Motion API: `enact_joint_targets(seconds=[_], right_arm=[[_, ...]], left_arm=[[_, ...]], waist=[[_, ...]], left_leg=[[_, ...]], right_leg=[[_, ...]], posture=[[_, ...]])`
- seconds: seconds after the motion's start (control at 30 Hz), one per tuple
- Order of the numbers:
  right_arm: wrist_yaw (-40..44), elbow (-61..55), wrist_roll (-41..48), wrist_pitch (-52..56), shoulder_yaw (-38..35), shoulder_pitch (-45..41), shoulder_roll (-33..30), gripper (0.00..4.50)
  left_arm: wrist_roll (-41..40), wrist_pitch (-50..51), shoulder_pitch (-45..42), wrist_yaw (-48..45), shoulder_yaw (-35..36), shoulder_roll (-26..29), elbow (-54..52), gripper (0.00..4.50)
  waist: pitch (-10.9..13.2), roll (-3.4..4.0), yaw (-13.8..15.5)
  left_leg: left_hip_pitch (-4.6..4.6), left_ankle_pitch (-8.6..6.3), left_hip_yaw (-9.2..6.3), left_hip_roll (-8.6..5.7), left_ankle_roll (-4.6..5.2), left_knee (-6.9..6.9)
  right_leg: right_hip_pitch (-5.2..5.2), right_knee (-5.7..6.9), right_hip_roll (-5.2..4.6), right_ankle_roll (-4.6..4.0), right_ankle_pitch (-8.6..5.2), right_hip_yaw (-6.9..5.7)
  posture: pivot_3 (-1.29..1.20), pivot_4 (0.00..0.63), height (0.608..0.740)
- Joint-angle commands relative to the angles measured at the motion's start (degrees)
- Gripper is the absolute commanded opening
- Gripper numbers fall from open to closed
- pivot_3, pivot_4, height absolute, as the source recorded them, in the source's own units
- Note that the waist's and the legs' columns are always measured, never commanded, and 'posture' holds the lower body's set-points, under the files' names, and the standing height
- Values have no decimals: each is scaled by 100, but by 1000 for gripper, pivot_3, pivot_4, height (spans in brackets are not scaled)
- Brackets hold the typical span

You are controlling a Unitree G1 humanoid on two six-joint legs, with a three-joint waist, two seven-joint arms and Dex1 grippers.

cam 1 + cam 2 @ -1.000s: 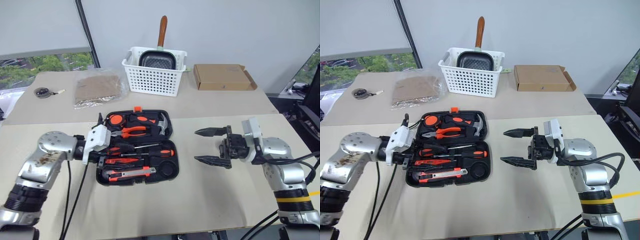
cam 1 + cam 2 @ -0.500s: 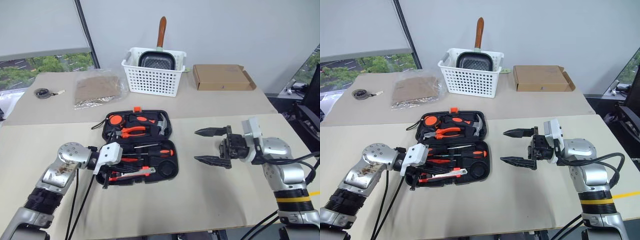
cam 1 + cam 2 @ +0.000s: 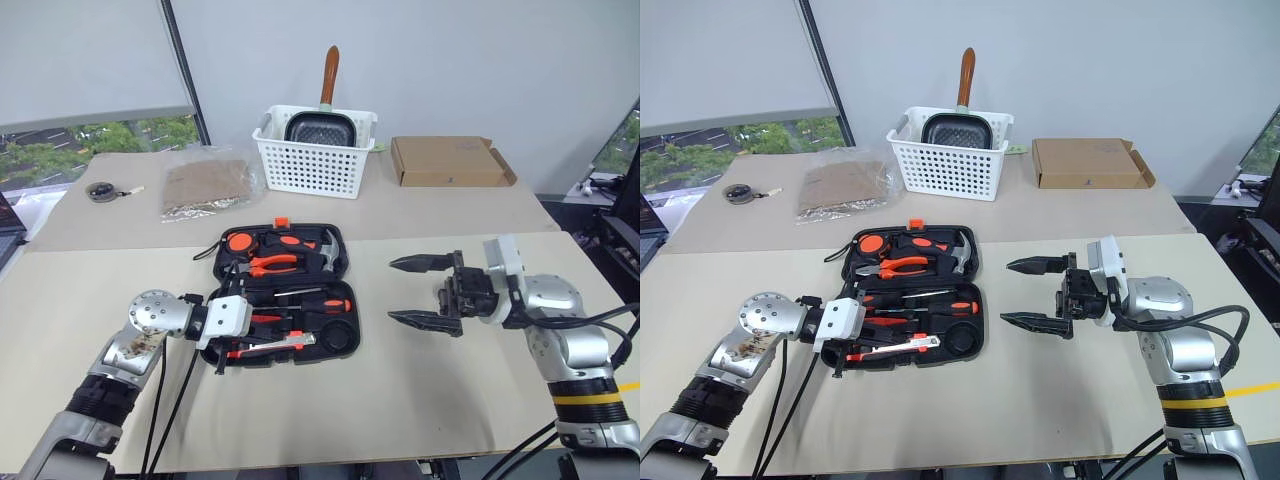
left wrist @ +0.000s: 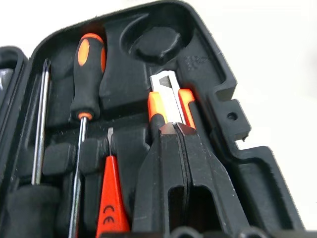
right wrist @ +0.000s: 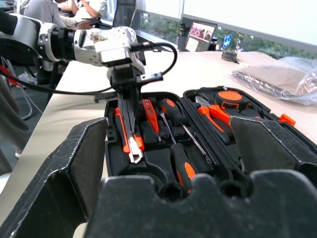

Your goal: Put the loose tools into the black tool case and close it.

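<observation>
The black tool case point(image 3: 280, 292) lies open and flat on the beige table point(image 3: 380, 400) in front of me, orange latch point(image 3: 281, 222) at its far edge. My left gripper point(image 4: 174, 130) has its two fingers pressed together, nothing between them, tips resting over the red-and-black utility knife point(image 3: 268, 346), which lies in the near row of recesses with its steel end toward the round, empty recess point(image 4: 157, 44). Just beside the knife sits the small orange tester screwdriver point(image 4: 110, 198), its body printed with a "CE" mark, the only legible writing. Further in, an orange-and-black-handled screwdriver point(image 4: 87, 74) lies in its slot. The far half holds the orange-handled pliers point(image 3: 268, 264) and the hammer point(image 3: 327, 248). My right gripper point(image 3: 420, 292) hovers above the table to the case's right, well apart from it, fingers spread wide and holding nothing. Behind stand a white slotted basket point(image 3: 315, 152) with a pan point(image 3: 318, 126), and a cardboard box point(image 3: 450, 160).
</observation>
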Motion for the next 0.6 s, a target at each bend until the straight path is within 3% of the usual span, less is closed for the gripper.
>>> enact_joint_targets(seconds=[0.03, 0.37, 0.6], right_arm=[[4, -142, 27, -15, -82, -145, -63, 4500], [-13, -178, 28, -9, -117, -125, -112, 4500], [-94, -168, -29, -16, -183, -4, -244, 4500]], left_arm=[[510, 331, 122, 35, -358, -23, 824, 31], [277, 422, -52, 83, -124, -182, 728, 31], [-592, 1369, 152, 271, 578, -31, -718, 31]], waist=[[-9, 4, 14], [-26, 19, 24], [-5, -14, 8]], left_leg=[[0, 0, -2, 0, -1, 0], [-3, -12, -5, -2, -27, 3], [-24, 1, -6, -2, -10, 1]], right_leg=[[1, 1, 1, 0, 0, -1], [3, -7, -6, -13, -10, 3], [-14, -6, -3, 3, 1, 3]], posture=[[0, 150, 700], [0, 150, 700], [0, 150, 700]])
